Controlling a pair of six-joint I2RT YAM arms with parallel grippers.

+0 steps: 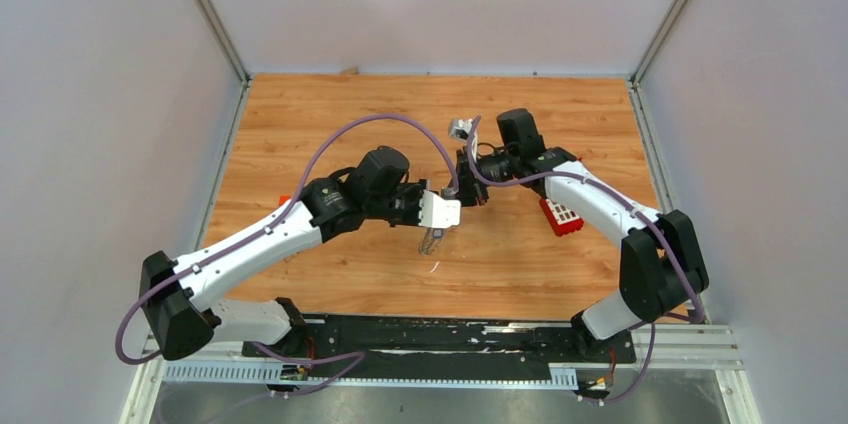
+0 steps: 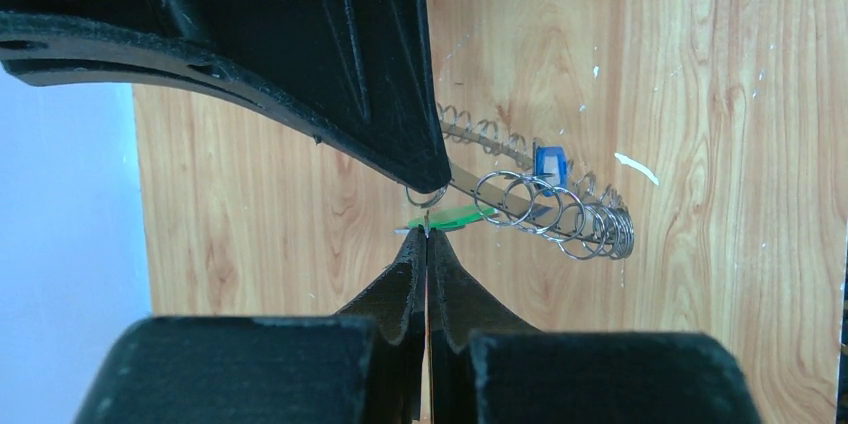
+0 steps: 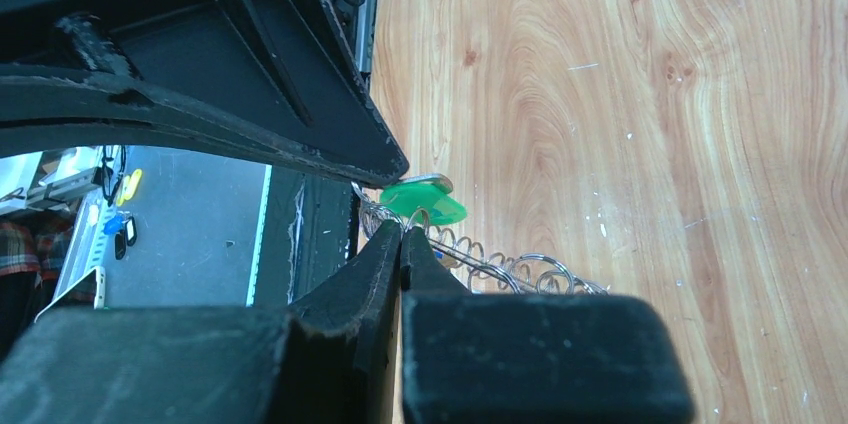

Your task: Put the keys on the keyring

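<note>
Green key [image 2: 450, 216] pinched, keyring [image 2: 560, 219] dangling — both midair

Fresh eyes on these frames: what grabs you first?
Mid-table, the left gripper and right gripper, both shut, meet tip to tip at a small green plastic-headed key. Right beside it is the silver metal keyring strung with wire loops, a blue-headed key among them.

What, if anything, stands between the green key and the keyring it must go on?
Nothing visible does: the green key lies right against the keyring end, where the shut left fingers and right fingers meet. Whether it is already threaded cannot be told.
</note>
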